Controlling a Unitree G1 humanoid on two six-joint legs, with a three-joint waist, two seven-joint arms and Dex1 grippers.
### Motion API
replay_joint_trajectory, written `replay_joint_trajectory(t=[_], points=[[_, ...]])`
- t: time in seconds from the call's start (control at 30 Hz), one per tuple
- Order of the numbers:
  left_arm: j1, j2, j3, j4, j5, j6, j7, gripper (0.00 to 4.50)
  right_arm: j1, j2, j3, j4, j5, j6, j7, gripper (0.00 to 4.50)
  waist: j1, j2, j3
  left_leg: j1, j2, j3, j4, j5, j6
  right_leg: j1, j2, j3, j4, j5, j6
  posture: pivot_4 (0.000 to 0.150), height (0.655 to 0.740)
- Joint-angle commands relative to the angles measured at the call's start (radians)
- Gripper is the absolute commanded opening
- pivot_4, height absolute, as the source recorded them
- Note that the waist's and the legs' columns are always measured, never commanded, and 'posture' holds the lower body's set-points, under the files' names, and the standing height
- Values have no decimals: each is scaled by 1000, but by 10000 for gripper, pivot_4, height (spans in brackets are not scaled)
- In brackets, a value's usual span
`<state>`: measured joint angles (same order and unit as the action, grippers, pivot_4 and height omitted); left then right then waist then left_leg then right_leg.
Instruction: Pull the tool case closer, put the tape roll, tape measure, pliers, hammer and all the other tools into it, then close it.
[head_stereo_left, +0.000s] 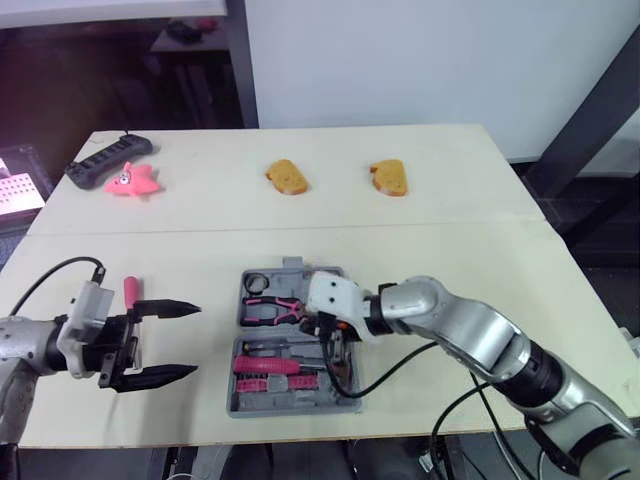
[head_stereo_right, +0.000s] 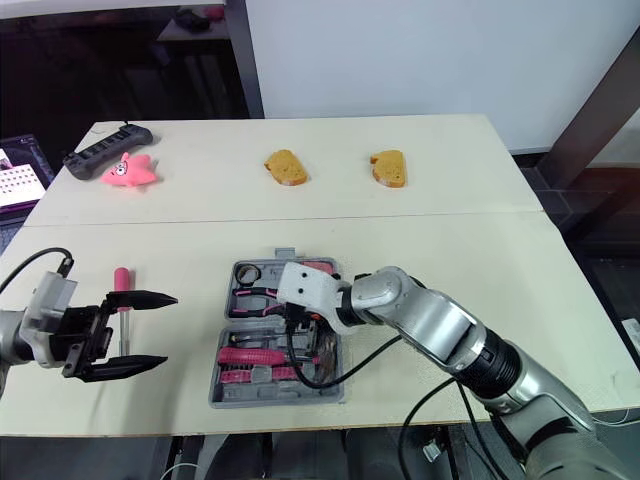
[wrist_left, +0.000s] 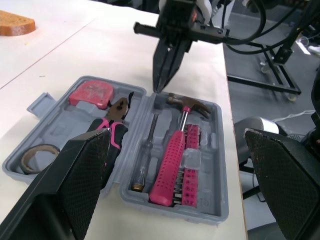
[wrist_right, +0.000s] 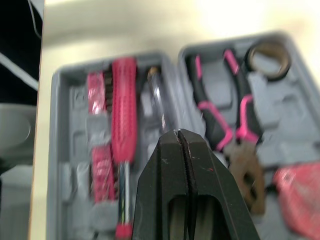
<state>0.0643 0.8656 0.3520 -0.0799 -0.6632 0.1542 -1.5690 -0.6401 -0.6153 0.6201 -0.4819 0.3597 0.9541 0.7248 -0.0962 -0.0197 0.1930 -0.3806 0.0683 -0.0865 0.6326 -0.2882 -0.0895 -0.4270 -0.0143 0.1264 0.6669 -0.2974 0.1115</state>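
I work at a cream table (head_stereo_left: 450, 260) whose top is two boards meeting at a straight seam (head_stereo_left: 400, 226) that runs from side to side. Past its far edge stands a plain white wall (head_stereo_left: 420, 60). A dark upright post (head_stereo_left: 241, 60) marks the wall's left end, and a dark slanting beam (head_stereo_left: 590, 115) crosses on my right. Left of the post the room lies dim. Beyond the table's edge, grey floor (wrist_left: 260, 110) carries a black metal frame (wrist_left: 265, 84) on castors.
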Motion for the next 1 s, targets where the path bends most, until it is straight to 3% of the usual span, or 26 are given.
replay_joint_trajectory(t=[0.03,0.43,1.0], points=[[0,15,18,-14,-11,4,1,45000,39,-30,34,-76,-35,-21,23,428,0,0,0,0,0,0,0,0,0,0,0,0,0,0,0,1500,7400],[-8,11,14,-14,-9,9,5,45000,133,-58,108,-55,-143,3,20,428,1,0,0,0,0,0,1,0,0,1,0,0,0,0,0,1500,7400],[5,3,13,-36,-13,11,26,45000,92,-7,99,-3,-204,9,25,428,2,0,0,1,0,0,2,0,-1,2,0,0,0,0,0,1500,7400]])
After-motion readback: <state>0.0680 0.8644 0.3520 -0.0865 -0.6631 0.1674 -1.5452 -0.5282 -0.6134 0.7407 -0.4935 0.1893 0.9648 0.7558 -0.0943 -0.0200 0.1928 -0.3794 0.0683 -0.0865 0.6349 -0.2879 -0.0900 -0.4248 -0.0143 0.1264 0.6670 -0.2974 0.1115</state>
